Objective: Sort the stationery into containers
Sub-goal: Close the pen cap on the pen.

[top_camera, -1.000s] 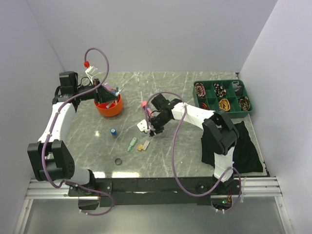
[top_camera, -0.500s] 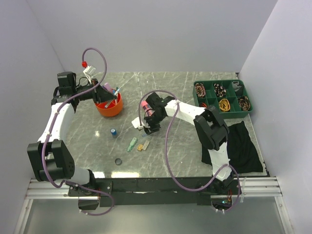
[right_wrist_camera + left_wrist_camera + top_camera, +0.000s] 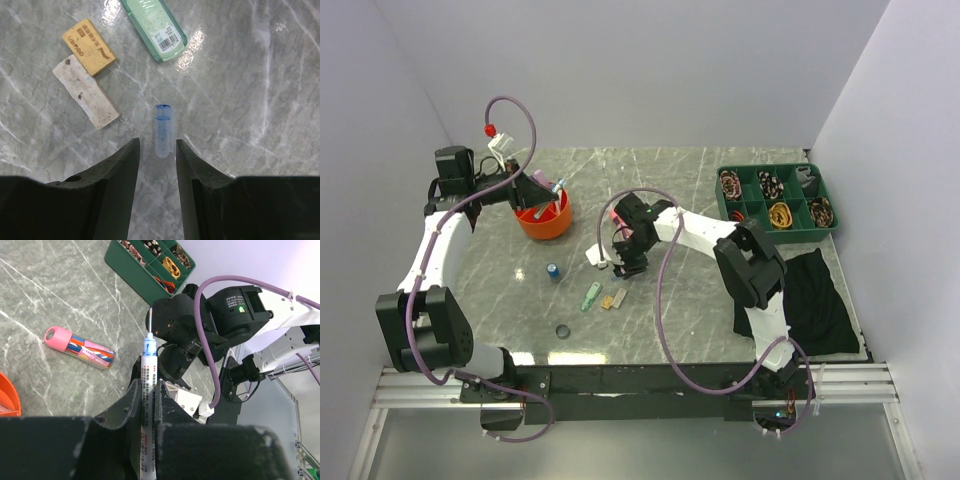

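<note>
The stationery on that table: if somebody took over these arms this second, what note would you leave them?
Left end effector: shut on a white pen, up by the orange pot; not dropped in yet.
Right end effector: open, jaws either side of a small clear blue-capped tube lying on the table; not gripped.
Done: some items already show in the pot.
To sort: pink-capped tube, green clip, yellow eraser, whitish eraser, blue cylinder.

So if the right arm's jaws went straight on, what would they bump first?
Probably the small clear plastic tube with a blue end, lying on the grey marble table just ahead, in line with the gap between the jaws. Depth is unclear.
</note>
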